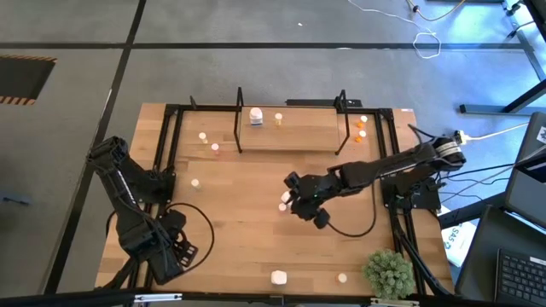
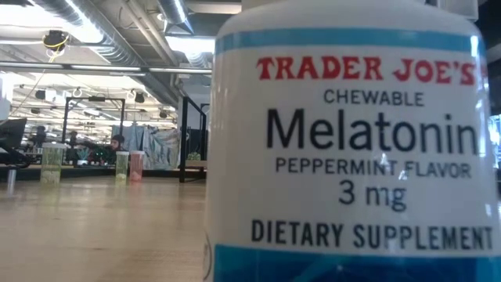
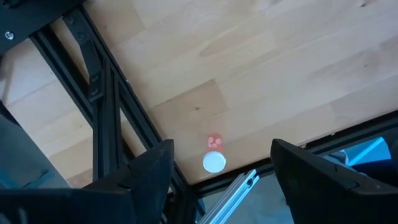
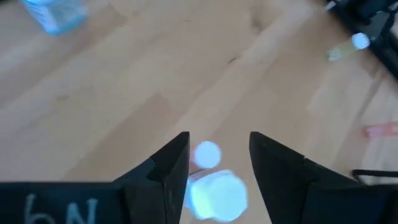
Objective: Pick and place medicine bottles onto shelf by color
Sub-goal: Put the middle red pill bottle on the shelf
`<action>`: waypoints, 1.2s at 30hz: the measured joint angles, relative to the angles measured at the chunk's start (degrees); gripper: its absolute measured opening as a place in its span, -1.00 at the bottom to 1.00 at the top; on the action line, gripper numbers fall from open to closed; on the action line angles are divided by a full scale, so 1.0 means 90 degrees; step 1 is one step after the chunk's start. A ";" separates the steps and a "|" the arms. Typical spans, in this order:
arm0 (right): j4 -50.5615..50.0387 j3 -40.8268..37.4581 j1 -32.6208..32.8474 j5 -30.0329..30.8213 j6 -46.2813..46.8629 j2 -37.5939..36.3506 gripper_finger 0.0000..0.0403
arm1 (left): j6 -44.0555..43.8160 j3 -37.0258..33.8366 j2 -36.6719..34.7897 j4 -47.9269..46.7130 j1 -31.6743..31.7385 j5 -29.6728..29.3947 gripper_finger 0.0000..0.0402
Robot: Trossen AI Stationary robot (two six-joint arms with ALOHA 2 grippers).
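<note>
Right arm stretched well above the desk from the desk's (image 1: 256, 230) right edge toward the middle, elbow out, wrist bent down. Right claw (image 1: 294, 203) sits over a small white bottle (image 1: 284, 199) at mid-desk. In its wrist view the fingers stand apart on either side of the white bottle (image 4: 214, 194), a smaller white cap (image 4: 207, 154) lying just beyond; the pads are well above it, not touching.

Left arm folded back at the near-left corner, left claw (image 1: 175, 251) pointing down, fingers wide apart, nothing between them.

Shelf (image 1: 290, 128) stands at the far edge, holding a white bottle (image 1: 256, 116) and a cream one (image 1: 279, 118). Orange bottles (image 1: 362, 128) cluster at its right end. Melatonin bottle (image 2: 352, 149) upright, filling the low view.
</note>
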 joint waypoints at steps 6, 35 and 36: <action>0.0234 0.0000 -0.0055 -0.0002 -0.0226 0.0562 -0.16 | -0.0010 0.0000 0.0000 -0.0001 0.0002 -0.0196 0.31; 0.0637 -0.0005 -0.0312 0.1192 0.0322 0.1133 -0.10 | 0.0010 0.0000 0.0002 -0.0028 0.0003 -0.0340 0.31; 0.0668 -0.0005 -0.0294 0.1188 0.0381 0.1133 -0.08 | 0.0010 0.0000 0.0002 -0.0029 0.0003 -0.0340 0.31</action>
